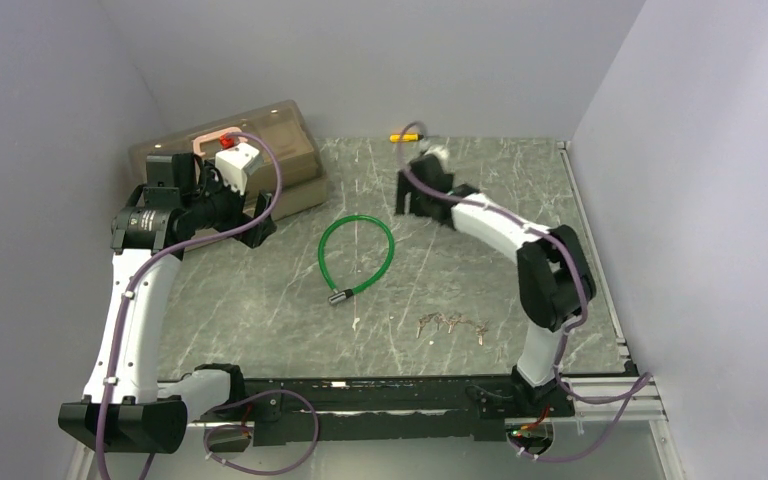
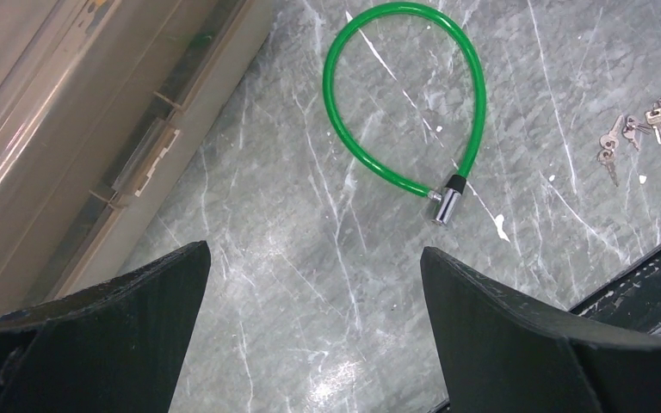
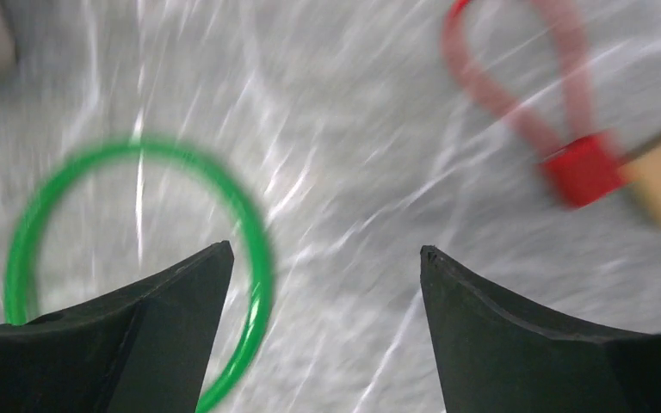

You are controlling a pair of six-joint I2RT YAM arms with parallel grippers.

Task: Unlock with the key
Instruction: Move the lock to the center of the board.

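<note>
A green cable lock lies looped on the marble table, its metal lock barrel at the near end. A bunch of small keys lies near the front edge, apart from the lock. My left gripper hovers open beside the brown case; its view shows the green cable, the barrel and the keys ahead, nothing between the jaws. My right gripper is at the back, open and empty, with the blurred green cable under its left finger.
A brown plastic case stands at the back left and a red loop lock lies right of the green cable. A yellow pen-like object lies at the back edge. Grey walls close the table on three sides.
</note>
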